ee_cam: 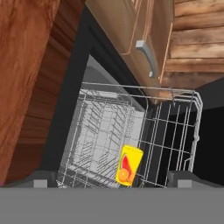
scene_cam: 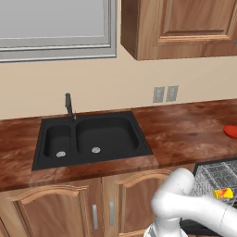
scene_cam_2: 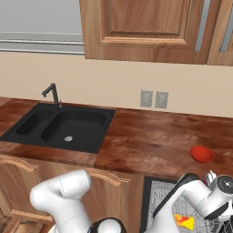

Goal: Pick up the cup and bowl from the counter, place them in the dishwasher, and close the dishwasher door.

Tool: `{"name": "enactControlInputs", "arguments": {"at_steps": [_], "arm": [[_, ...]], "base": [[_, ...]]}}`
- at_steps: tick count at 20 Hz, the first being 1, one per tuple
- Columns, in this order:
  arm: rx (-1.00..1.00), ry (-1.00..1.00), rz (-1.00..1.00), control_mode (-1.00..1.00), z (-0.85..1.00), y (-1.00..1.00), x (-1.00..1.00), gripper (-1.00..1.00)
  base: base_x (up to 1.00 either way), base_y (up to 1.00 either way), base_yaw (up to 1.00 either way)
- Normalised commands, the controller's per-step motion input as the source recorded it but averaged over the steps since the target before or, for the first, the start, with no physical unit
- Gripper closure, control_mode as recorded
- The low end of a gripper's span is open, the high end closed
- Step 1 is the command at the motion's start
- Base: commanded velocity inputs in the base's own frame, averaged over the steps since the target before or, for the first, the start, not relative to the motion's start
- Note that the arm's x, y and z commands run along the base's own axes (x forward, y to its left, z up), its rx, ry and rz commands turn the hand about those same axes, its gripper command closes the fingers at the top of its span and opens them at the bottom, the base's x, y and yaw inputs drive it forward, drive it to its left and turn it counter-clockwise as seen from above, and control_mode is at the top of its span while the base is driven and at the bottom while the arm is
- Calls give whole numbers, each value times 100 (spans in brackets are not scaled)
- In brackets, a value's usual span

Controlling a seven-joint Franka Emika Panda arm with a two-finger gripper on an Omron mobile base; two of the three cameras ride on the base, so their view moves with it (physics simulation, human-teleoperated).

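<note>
**Cup in rack, bowl on tabletop, pincer apart**

Nearest the hand camera: the two dark fingertips (ee_cam: pixel 41 178) of the pincer (ee_cam: pixel 110 179) at the bottom of the frame, standing wide apart, nothing between them. Just above and between them lies the cup (ee_cam: pixel 128 165), yellow with a red and orange print, tilted, resting in the grey-white wire rack (ee_cam: pixel 175 131) of the dishwasher (ee_cam: pixel 74 87). Rack is pulled out of the black cavity.

Left base view: cup (scene_cam: pixel 223 193) visible at lower right in the rack, partly behind the white arm (scene_cam: pixel 185 203). Bowl (scene_cam: pixel 231 131), red, sits at the right edge of the frame on the tabletop (scene_cam: pixel 180 129), cut off by the frame.

Right base view: bowl (scene_cam_2: pixel 201 154) sits upright on the tabletop (scene_cam_2: pixel 150 141), right of centre, well apart from the black double sink (scene_cam_2: pixel 63 125). Cup (scene_cam_2: pixel 184 221) shows at the bottom right, under the arm. Dishwasher door not identifiable with confidence in any view.
</note>
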Motion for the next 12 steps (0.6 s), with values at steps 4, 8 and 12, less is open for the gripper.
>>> {"name": "enactControlInputs", "arguments": {"at_steps": [4, 8, 12], "arm": [[1, 0, 0, -100, 47, 0, 0, -100], [0, -1, 0, -100, 60, 0, 0, -100], [0, -1, 0, -100, 43, 0, 5, -100]], "base": [[0, 0, 0], [0, 0, 0], [0, 0, 0]]}}
